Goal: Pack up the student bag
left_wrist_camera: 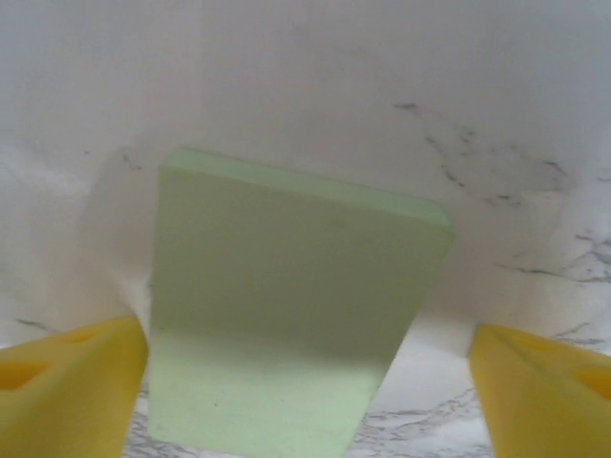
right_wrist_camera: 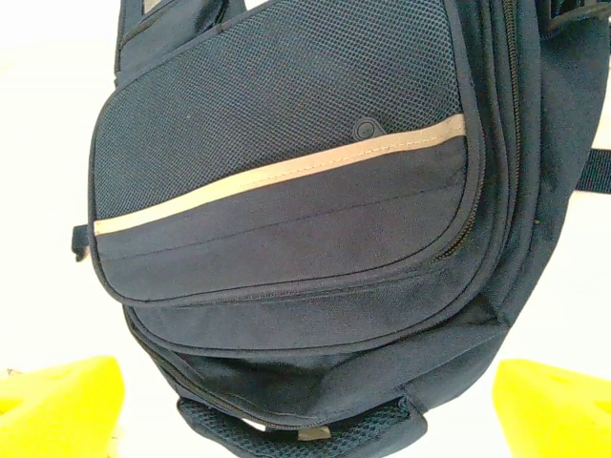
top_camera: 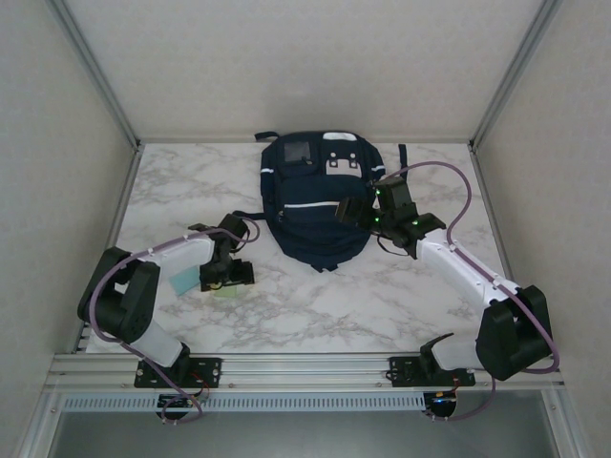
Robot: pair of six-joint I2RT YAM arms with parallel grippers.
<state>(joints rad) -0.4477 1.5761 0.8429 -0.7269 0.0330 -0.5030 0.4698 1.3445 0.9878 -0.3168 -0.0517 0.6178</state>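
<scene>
While the student bag (top_camera: 315, 196) lies at the table's (top_camera: 315, 305) far middle, the right fingers (right_wrist_camera: 57, 401) spread wide before it, and the left fingers (left_wrist_camera: 67, 386) stand wide either side of a pale green block (left_wrist_camera: 286, 315).

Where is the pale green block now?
In the left wrist view, the pale green block lies on the marble table between the yellow fingers of the open left gripper, near-left of the student bag.

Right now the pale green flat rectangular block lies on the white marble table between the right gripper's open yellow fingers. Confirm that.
Wrong arm. The pale green block lies on the white marble table between the left gripper's open yellow fingers, as the left wrist view shows. The right gripper faces the dark navy fabric backpack.
</scene>
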